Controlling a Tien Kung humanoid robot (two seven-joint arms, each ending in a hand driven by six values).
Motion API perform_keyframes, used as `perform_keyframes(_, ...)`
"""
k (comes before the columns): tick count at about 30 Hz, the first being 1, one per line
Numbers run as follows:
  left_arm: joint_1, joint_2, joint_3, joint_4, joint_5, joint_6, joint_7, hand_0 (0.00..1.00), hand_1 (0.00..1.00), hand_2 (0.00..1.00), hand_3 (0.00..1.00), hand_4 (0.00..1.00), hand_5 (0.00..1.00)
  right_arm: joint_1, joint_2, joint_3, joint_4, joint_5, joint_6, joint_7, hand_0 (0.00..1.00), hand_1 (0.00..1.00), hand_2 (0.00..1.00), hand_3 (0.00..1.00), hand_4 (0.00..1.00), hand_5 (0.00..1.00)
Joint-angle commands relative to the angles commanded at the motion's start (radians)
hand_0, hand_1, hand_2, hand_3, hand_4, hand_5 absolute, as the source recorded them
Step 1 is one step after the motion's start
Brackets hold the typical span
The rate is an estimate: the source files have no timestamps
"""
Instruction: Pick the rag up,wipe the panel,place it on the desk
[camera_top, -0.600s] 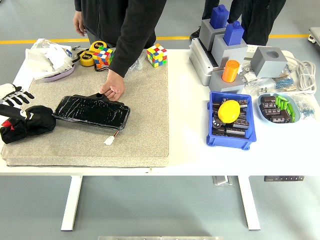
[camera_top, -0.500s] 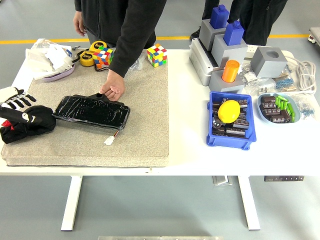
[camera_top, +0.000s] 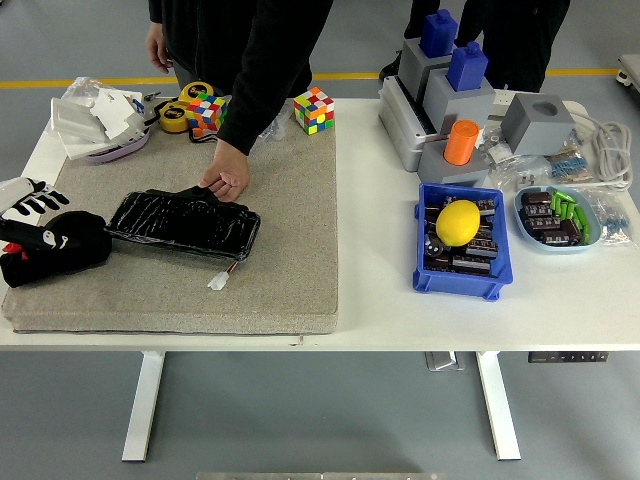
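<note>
Rag (camera_top: 55, 245): being gripped in the curled left robot hand (camera_top: 30, 215), at the mat's left end.
Panel (camera_top: 183, 222): lying just right of the rag, long side running left-right, being held by a person's hand (camera_top: 226, 177).

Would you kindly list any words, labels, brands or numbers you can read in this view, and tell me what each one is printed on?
None can be read.
Black rag, under the left hand: small white and red marks, too blurred to read.
Black panel: no print visible.
Yellow tape measure: any label is too small.
Control box under the table edge: markings too small to tell.
</note>
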Motion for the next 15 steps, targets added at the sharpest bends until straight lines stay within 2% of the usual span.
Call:
perform_keyframes(13, 0.0, -0.027, 0.036, 0.048, 0.015, 0.018, -0.021, 0.676, 0.74, 0.764, 0.778, 0.998, 0.363, 0.003, -0.002, 0.001, 0.001, 0.002, 0.002, 0.002, 0.717, 0.685, 0.68, 0.585, 0.998, 0.509)
perform_keyframes(14, 0.001, -0.03, 0.037, 0.052, 0.018, 0.022, -0.023, 0.672, 0.741, 0.763, 0.779, 0.998, 0.271, 0.003, -0.003, 0.001, 0.001, 0.003, 0.002, 0.002, 0.717, 0.686, 0.679, 0.585, 0.998, 0.509)
perform_keyframes(15, 0.001, -0.032, 0.038, 0.055, 0.014, 0.025, -0.027, 0.672, 0.741, 0.763, 0.779, 0.998, 0.271, 0.003, -0.003, 0.001, 0.001, 0.003, 0.002, 0.002, 0.717, 0.686, 0.679, 0.585, 0.998, 0.509)
